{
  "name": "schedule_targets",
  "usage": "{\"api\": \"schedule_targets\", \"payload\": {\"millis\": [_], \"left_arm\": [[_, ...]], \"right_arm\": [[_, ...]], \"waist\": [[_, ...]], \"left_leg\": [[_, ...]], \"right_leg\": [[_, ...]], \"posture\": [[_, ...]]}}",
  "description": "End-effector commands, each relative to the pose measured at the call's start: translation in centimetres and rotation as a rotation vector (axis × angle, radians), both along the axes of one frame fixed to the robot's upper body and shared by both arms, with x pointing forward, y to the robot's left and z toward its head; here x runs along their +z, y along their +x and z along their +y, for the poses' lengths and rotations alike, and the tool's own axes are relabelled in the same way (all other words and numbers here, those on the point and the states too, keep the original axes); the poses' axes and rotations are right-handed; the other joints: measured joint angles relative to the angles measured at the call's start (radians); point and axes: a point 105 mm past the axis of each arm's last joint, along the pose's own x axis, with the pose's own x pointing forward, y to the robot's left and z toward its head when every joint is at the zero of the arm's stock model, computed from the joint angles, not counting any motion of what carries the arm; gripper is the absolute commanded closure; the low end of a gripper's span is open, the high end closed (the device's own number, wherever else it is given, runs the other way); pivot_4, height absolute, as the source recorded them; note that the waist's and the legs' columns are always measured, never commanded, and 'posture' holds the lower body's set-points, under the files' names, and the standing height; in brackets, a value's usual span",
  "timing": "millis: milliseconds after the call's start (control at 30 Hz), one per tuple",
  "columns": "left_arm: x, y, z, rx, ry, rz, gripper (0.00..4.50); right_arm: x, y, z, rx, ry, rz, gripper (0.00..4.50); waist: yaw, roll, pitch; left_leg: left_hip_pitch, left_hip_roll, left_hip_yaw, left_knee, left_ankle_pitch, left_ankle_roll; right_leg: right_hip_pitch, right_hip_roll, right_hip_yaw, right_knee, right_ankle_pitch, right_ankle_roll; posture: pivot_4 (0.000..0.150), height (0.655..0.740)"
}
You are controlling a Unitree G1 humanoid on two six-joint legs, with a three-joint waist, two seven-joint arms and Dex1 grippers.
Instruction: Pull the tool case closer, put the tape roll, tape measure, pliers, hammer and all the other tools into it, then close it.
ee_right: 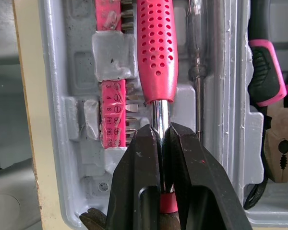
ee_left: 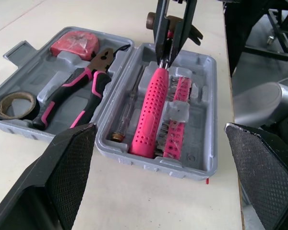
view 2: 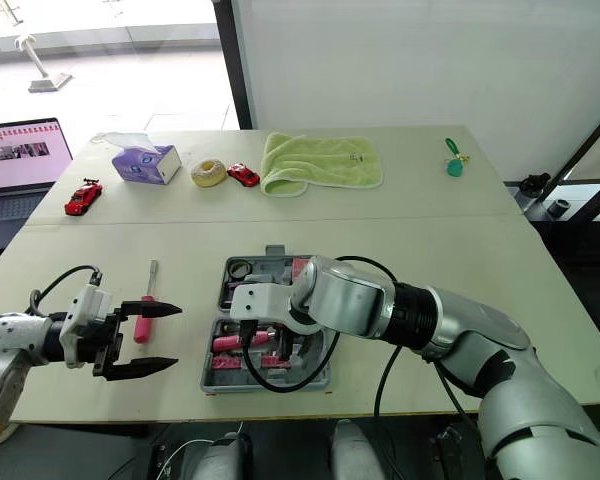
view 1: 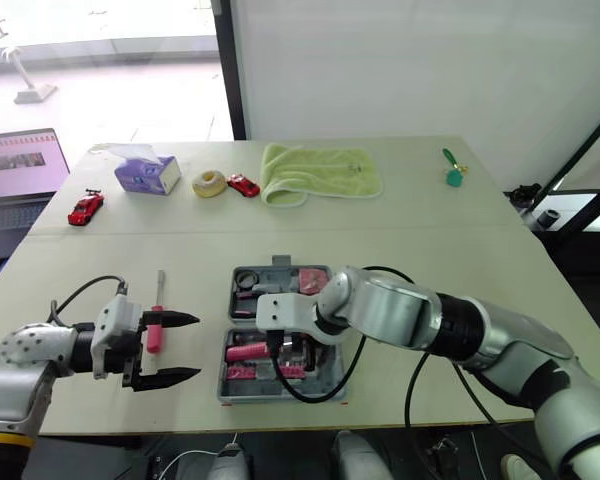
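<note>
Lying crosswise, hammer (ee_left: 151, 110) handle leftward

The tool case (ee_left: 207, 120) holds hammer (ee_left: 151, 110) and pliers (ee_left: 72, 93); screwdriver (view 1: 156, 320) lies to its left.

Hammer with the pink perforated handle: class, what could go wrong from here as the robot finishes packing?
1. The right claw grips the pink-handled hammer by its smooth metal shaft. It might slip or twist and land askew in the grey plastic tool case, possibly stopping the lid closing.
2. The pink-handled screwdriver lies on the table beside the open left claw. Closing early would leave it out.
</note>
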Motion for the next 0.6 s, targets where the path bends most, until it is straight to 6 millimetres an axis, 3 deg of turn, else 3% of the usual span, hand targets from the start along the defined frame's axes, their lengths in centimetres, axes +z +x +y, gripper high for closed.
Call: {"api": "schedule_targets", "payload": {"millis": [33, 300, 533, 600], "left_arm": [[0.66, -0.01, 0.07, 0.0, 0.004, -0.033, 0.0], [0.56, -0.1, 0.21, 0.007, 0.004, -0.031, 0.0], [0.55, -0.1, 0.3, 0.009, 0.001, -0.031, 0.0], [0.54, -0.09, 0.32, 0.01, 0.0, -0.031, 0.0]], "right_arm": [[0.48, 0.22, 0.78, 0.015, 0.028, -0.041, 4.49], [0.16, 0.37, 0.33, -0.019, 0.015, -0.026, 4.49], [0.86, 0.62, 0.88, -0.038, 0.063, -0.027, 1.24], [1.11, 0.69, 1.08, -0.038, 0.086, -0.03, 1.24]], "waist": [[0.0, 0.0, 0.0], [0.001, 0.0, 0.0], [0.002, 0.0, 0.0], [0.002, 0.0, 0.0]], "left_leg": [[0.0, 0.0, 0.0, 0.0, 0.0, 0.0], [0.0, 0.0, 0.0, 0.0, 0.0, 0.0], [0.0, 0.0, 0.0, 0.0, 0.0, 0.0], [0.0, 0.0, 0.0, 0.0, 0.0, 0.0]], "right_leg": [[0.0, 0.0, 0.0, 0.0, 0.0, 0.0], [0.0, 0.0, 0.0, 0.0, 0.0, 0.0], [0.0, 0.0, 0.0, 0.0, 0.0, 0.0], [0.0, 0.0, 0.0, 0.0, 0.0, 0.0]], "posture": [[0.15, 0.74], [0.15, 0.74], [0.15, 0.74], [0.15, 0.74]]}}
